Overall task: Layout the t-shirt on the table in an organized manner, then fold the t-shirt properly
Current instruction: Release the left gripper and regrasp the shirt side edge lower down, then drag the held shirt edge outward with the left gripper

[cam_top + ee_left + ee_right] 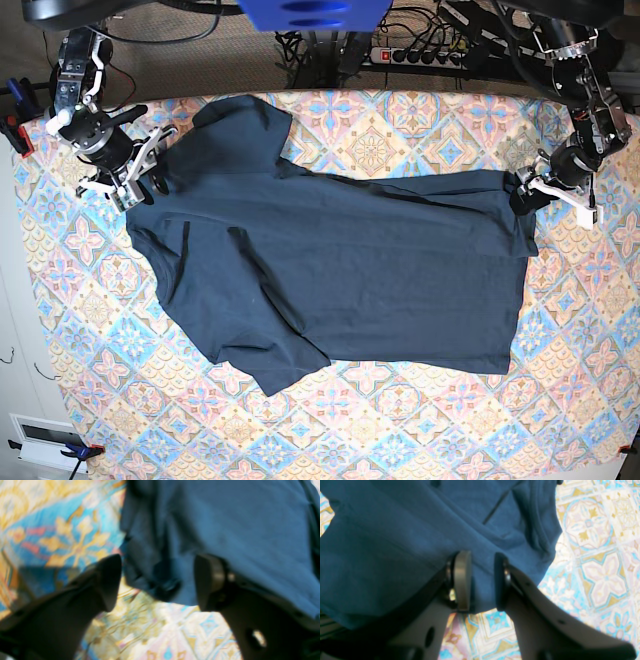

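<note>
Shirt [340,270] spread long axis left-right on table [420,130]; right gripper [482,580] part open over shoulder edge, left gripper [157,582] wide, hem corner between jaws.

No text, label or number can be read anywhere.
</note>
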Controlling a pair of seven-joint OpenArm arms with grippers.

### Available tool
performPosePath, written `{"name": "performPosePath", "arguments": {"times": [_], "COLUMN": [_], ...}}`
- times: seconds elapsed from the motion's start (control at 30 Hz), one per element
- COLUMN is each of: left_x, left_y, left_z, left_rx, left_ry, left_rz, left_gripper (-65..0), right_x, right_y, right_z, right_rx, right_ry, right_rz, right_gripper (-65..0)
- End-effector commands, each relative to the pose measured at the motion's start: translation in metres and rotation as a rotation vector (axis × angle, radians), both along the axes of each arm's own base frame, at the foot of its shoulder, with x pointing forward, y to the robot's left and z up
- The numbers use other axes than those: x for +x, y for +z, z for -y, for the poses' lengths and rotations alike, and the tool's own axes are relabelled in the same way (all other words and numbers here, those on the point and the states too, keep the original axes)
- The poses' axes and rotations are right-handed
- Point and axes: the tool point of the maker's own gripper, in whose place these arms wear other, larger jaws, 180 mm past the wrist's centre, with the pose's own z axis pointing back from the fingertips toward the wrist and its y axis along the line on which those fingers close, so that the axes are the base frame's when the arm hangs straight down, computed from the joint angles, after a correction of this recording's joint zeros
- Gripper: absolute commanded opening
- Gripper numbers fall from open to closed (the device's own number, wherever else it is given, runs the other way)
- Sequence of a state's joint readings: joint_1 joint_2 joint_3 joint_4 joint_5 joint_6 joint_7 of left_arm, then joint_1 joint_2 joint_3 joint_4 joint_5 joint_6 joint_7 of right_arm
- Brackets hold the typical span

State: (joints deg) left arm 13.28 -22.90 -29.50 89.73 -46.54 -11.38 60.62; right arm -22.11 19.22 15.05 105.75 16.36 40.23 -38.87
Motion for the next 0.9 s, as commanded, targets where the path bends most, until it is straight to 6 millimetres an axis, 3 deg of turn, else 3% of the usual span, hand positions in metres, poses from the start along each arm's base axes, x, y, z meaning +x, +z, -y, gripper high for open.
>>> {"name": "performPosePath", "arguments": {"times": [0.0,0.27,0.37,0.43,0.6,0.73,0.87], "left_x": [0.013,0.030,0.034,0.035,0.034,0.026,0.014], "left_y": [0.017,0.006,0.001,-0.003,-0.005,-0.006,0.024], "left_z": [-0.007,-0.015,-0.002,0.008,0.011,0.010,0.002], "left_rx": [0.019,-0.034,-0.043,-0.043,-0.050,-0.048,0.019], "left_ry": [-0.003,0.043,0.010,-0.025,-0.032,-0.034,-0.035], "left_rz": [0.056,0.048,0.038,0.024,0.021,0.010,0.076], "left_gripper": [-16.9,-21.1,-25.7,-34.0,-65.0,-65.0,-65.0], "right_x": [0.007,0.007,0.006,0.006,0.006,0.006,0.006], "right_y": [0.011,0.012,0.012,0.012,0.012,0.012,0.012], "right_z": [0.001,0.000,0.001,0.001,0.002,0.001,0.001], "right_rx": [0.006,0.005,0.006,0.006,0.005,0.005,0.005], "right_ry": [0.006,0.007,0.003,0.003,0.002,0.003,0.003], "right_rz": [0.042,0.044,0.043,0.043,0.044,0.045,0.045], "right_gripper": [-49.3,-49.3,-49.3,-49.3,-49.3,-49.3,-49.3]}}
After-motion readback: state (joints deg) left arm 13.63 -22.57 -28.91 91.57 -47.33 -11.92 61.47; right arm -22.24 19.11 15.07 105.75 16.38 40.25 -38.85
